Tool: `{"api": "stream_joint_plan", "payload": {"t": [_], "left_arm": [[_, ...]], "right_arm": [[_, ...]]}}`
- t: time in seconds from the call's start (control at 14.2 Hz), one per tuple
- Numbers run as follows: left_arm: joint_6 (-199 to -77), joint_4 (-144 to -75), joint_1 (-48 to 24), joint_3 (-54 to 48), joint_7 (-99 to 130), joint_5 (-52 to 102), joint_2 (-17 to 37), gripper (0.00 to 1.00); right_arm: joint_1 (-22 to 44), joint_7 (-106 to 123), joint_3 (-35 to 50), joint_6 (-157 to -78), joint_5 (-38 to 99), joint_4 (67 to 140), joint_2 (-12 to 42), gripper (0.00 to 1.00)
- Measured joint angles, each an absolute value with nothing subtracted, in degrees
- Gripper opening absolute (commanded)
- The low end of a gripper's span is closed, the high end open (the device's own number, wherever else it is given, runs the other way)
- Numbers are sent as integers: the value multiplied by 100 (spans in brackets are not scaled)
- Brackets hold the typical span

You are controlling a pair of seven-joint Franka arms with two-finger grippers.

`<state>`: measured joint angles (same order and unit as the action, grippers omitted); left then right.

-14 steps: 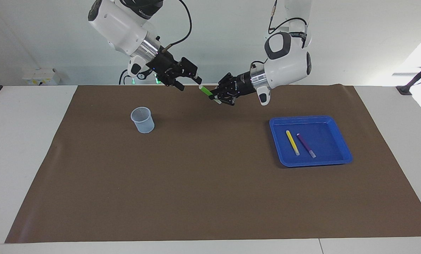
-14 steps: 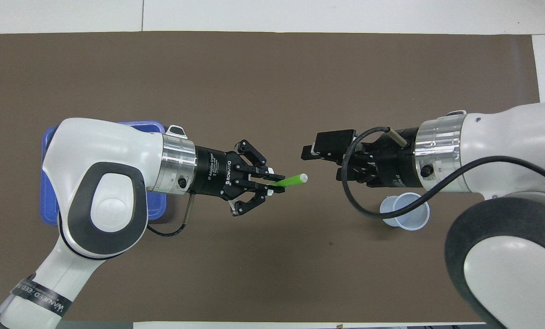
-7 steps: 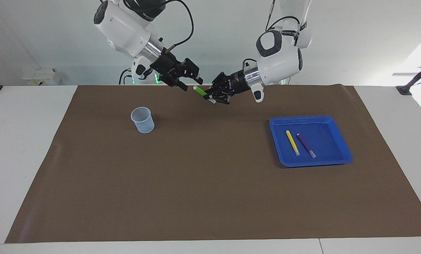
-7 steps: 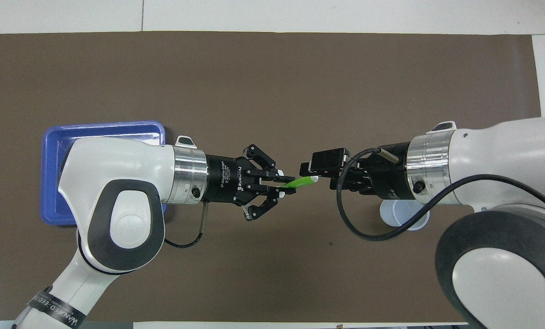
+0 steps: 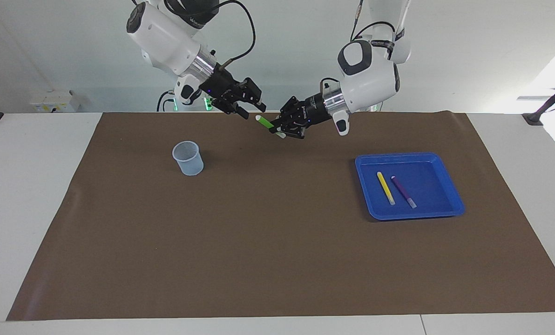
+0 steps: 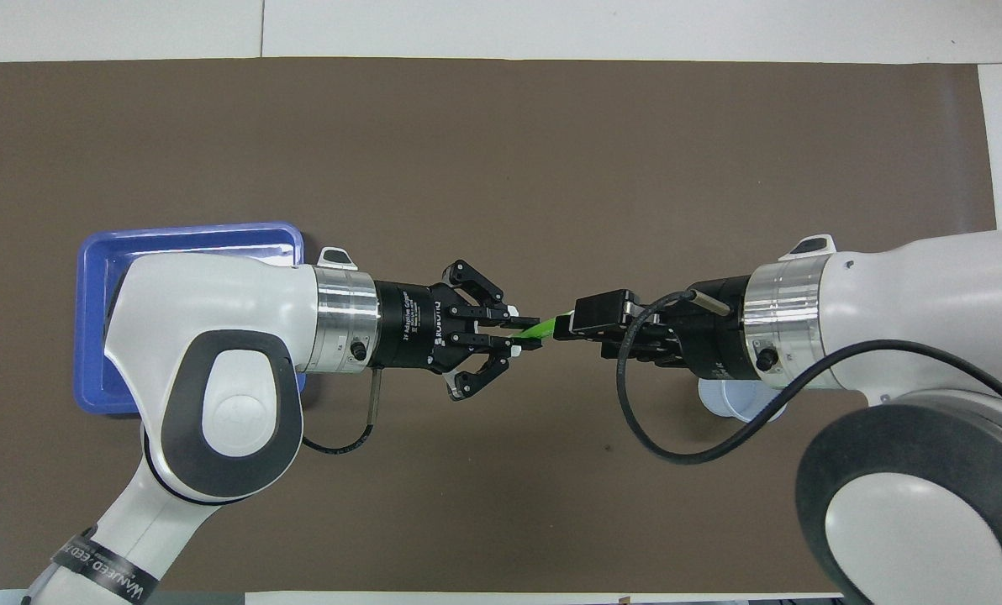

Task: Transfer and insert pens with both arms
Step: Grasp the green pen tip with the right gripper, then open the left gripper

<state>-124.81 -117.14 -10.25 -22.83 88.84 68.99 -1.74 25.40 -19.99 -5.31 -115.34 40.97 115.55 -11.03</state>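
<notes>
The green pen (image 5: 264, 123) hangs over the brown mat, near its middle. My left gripper (image 5: 277, 130) (image 6: 524, 329) is shut on its lower part. The pen's pale tip points at my right gripper (image 5: 253, 111) (image 6: 561, 323), whose fingers stand apart on either side of that tip. In the overhead view the right gripper's black body covers the tip of the green pen (image 6: 541, 329). A yellow pen (image 5: 385, 188) and a purple pen (image 5: 403, 191) lie side by side in the blue tray (image 5: 398, 158). My left arm hides them in the overhead view.
A clear plastic cup (image 5: 188, 158) stands upright on the mat toward the right arm's end, partly under my right wrist in the overhead view (image 6: 732, 402). The blue tray (image 6: 97, 269) lies toward the left arm's end. The brown mat (image 5: 277, 242) covers most of the table.
Both grippers have closed the gap between them. The right gripper has come up to the green pen's tip and its fingers have narrowed. The left gripper still holds the pen.
</notes>
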Motion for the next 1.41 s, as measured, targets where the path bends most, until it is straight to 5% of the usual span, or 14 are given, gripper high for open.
{"api": "stream_joint_plan", "payload": {"t": [0.35,0.78,1.41], "left_arm": [[-12492,-11715,-1025,-2283,8885,6902,-174,0],[-12576,-11715,-1025,-2283,8930,6933,-174,0],[-12604,-11715,-1025,-2283,8945,6941,-176,0]], "right_arm": [[2734,-2000,-526,-12095,4097,11602,-1094,59],[2819,-2003,-529,-12157,4077,11632,-1076,43],[2812,-2003,-547,-12183,4047,11636,-1076,43]]}}
